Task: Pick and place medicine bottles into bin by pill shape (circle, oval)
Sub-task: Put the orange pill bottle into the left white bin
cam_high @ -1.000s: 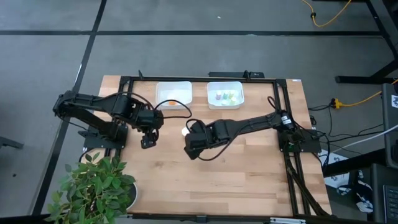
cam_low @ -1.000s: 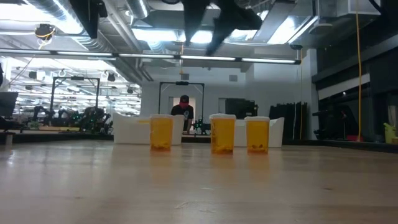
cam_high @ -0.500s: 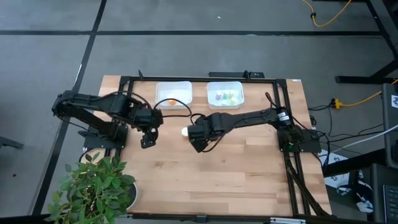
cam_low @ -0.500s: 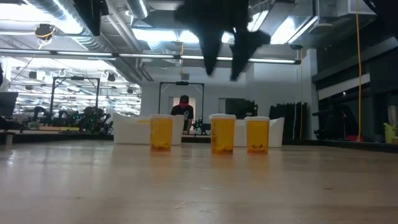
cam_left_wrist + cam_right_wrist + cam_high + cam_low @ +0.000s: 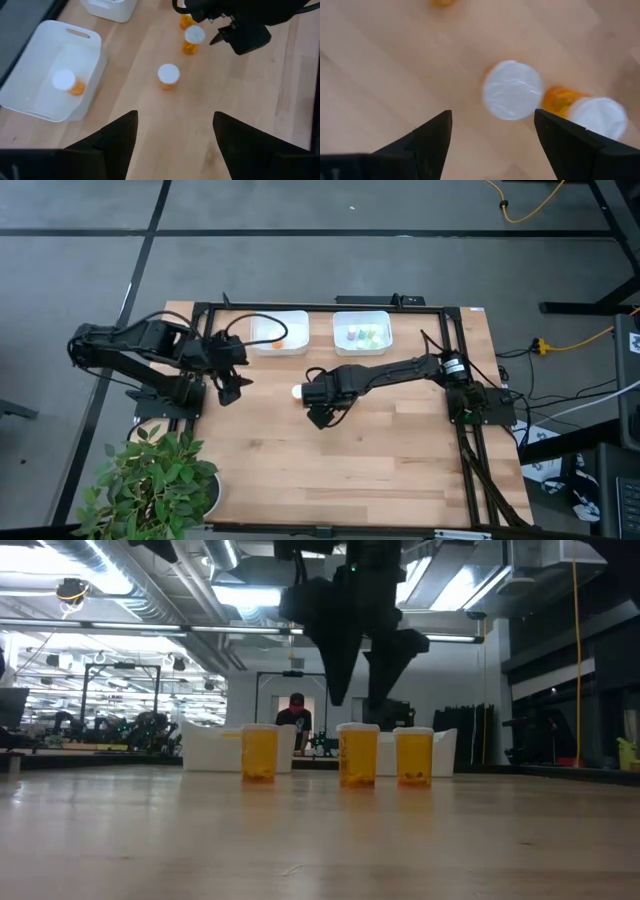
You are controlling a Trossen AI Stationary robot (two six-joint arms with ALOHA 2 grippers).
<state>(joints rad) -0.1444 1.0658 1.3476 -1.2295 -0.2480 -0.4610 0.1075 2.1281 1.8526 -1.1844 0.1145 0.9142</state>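
Observation:
Three orange medicine bottles with white caps stand upright on the wooden table: one to the left (image 5: 259, 753), one in the middle (image 5: 358, 755), one to the right (image 5: 414, 757). My right gripper (image 5: 360, 692) hangs open, pointing down, just above the middle bottle, whose cap (image 5: 512, 90) shows between its fingers. In the high view only one cap (image 5: 297, 391) shows beside my right gripper (image 5: 318, 406). My left gripper (image 5: 228, 387) is open near the table's left edge and holds nothing. One white bin (image 5: 262, 322) holds an orange bottle (image 5: 65, 82). The other bin (image 5: 340, 322) holds pale green bottles.
The two white bins stand side by side at the table's far edge. A potted plant (image 5: 150, 480) overhangs the near left corner. A black frame (image 5: 460, 380) runs around the table. The near half of the wooden top is bare.
My right gripper has sunk toward the middle bottle; its fingers now hang just above the cap. My left gripper has risen and tipped up. The bottles have not moved.

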